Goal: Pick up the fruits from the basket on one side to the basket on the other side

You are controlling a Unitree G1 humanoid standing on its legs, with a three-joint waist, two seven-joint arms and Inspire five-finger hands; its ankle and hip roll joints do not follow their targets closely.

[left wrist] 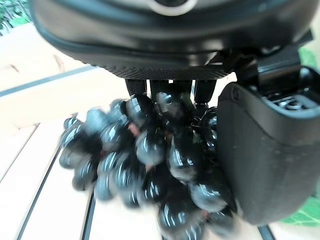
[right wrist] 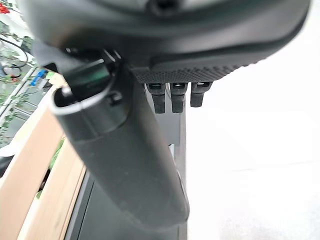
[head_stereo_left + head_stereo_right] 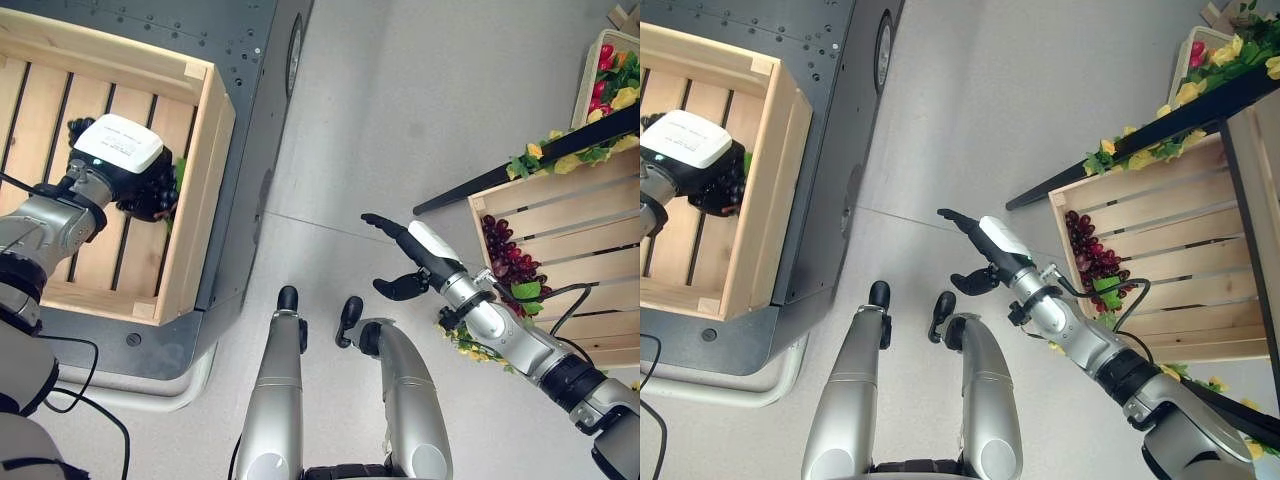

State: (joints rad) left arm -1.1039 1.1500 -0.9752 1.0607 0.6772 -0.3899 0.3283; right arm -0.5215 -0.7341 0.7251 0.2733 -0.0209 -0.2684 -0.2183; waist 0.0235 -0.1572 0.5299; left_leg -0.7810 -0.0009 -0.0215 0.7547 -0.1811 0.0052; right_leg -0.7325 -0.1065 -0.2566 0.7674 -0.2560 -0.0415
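Note:
A bunch of dark grapes point(image 1: 150, 155) lies under my left hand point(image 3: 120, 150), whose thumb point(image 1: 260, 160) and fingers are closing on it. The hand and the grapes point(image 3: 152, 196) are low inside the left wooden crate point(image 3: 195, 200), near its right wall, at the slatted bottom. My right hand point(image 3: 420, 255) is open with straight fingers over the bare floor, a little left of the right wooden crate point(image 3: 560, 215). A bunch of red grapes point(image 3: 508, 258) lies in that crate by its left wall.
The left crate stands on a dark grey platform point(image 3: 250, 110). A dark bar point(image 3: 520, 165) with yellow flowers and green leaves crosses above the right crate. Another crate point(image 3: 608, 80) with red and yellow fruit sits at the far right. Grey floor point(image 3: 400, 120) lies between.

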